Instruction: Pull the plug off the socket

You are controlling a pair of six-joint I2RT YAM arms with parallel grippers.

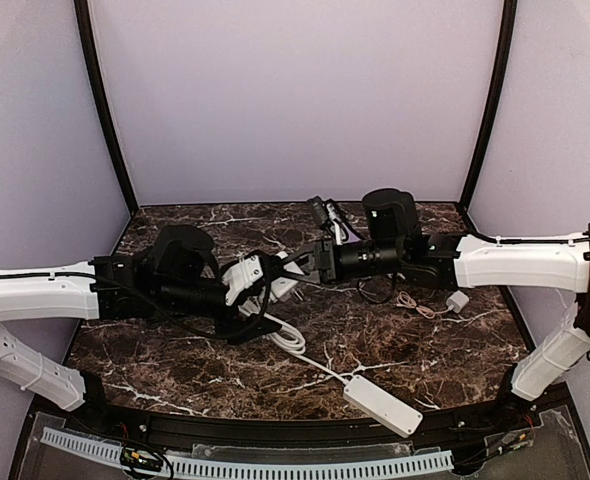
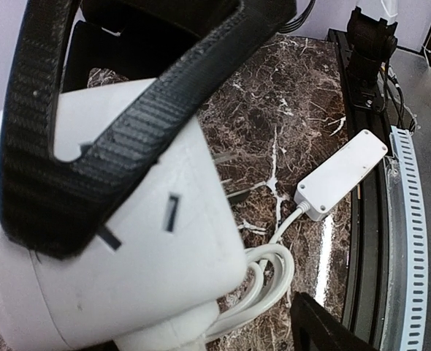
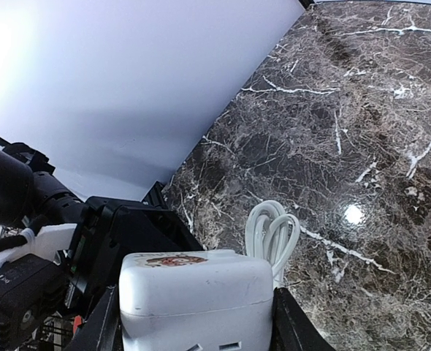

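The socket [image 3: 193, 289], a white cube with outlet slots, is held above the table between my two grippers [image 1: 260, 280]. My right gripper [image 3: 195, 325] is shut on it, with a black finger against each side. My left gripper [image 2: 186, 267] stands open around the plug. My right gripper's finger [image 2: 128, 146] lies across the slotted face. My left gripper's lower finger [image 2: 325, 325] stays apart from the cube. The plug [image 2: 161, 335] sits in the cube's underside. Its thick white cord [image 2: 274, 274] loops down and runs to the long power strip [image 2: 343, 175].
The power strip [image 1: 382, 404] lies near the front edge on the right, and the cord loop [image 1: 290, 338] rests on the marble between the arms. A small white adapter [image 1: 458, 300] with a thin wire lies under the right arm. Black posts and purple walls enclose the table.
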